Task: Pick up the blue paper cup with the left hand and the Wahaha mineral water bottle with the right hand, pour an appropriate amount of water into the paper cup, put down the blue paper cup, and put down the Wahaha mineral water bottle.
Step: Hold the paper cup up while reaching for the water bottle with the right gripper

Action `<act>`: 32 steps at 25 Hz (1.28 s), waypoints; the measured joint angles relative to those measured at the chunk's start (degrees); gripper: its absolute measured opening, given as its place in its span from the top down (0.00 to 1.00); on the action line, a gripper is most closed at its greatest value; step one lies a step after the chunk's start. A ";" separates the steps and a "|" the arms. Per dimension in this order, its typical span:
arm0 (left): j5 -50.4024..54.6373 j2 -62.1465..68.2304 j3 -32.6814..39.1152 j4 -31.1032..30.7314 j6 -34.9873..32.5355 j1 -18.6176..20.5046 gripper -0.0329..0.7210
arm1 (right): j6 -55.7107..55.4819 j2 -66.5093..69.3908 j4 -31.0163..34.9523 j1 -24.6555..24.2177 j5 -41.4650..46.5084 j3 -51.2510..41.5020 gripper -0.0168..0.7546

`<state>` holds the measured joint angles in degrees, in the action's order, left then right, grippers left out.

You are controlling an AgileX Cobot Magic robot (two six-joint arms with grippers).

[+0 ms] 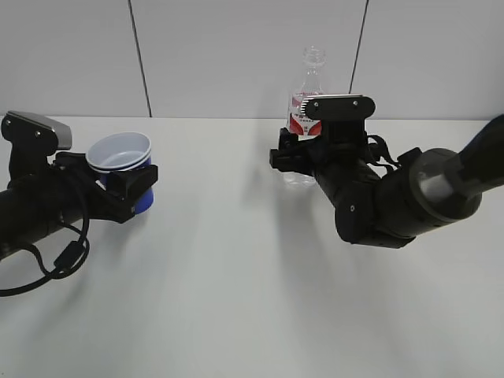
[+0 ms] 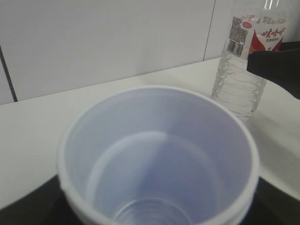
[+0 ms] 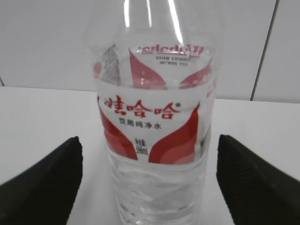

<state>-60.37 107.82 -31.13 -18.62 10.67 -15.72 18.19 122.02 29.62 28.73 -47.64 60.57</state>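
Observation:
The blue paper cup (image 1: pixel 120 153) sits upright between the fingers of my left gripper (image 1: pixel 131 186), which is shut on it. In the left wrist view the cup (image 2: pixel 159 154) fills the frame, and its white inside looks dry. The Wahaha mineral water bottle (image 1: pixel 305 106) stands uncapped on the table at the back right, with water (image 3: pixel 157 183) inside. My right gripper (image 1: pixel 298 154) is open. Its two black fingers (image 3: pixel 47 183) stand either side of the bottle (image 3: pixel 154 122), with a gap on each side. The bottle also shows in the left wrist view (image 2: pixel 239 79).
The white table (image 1: pixel 236 276) runs back to a grey panelled wall (image 1: pixel 236 55). A black cable (image 1: pixel 63 260) loops under the left arm. A finger of the right gripper (image 2: pixel 276 65) shows at the right edge of the left wrist view.

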 joint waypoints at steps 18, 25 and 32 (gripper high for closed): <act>0.00 0.00 0.00 0.00 0.00 0.00 0.24 | 0.45 6.67 0.65 -1.79 0.63 8.42 0.11; 0.00 0.00 0.00 0.04 0.00 0.00 0.24 | 0.45 9.68 0.65 -1.88 0.74 12.18 0.12; 0.00 0.00 0.00 0.04 0.00 0.00 0.24 | 0.45 11.92 1.01 -1.92 0.74 15.79 0.14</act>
<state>-60.37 107.82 -31.13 -18.58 10.67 -15.72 18.64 133.94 30.63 26.81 -46.90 76.36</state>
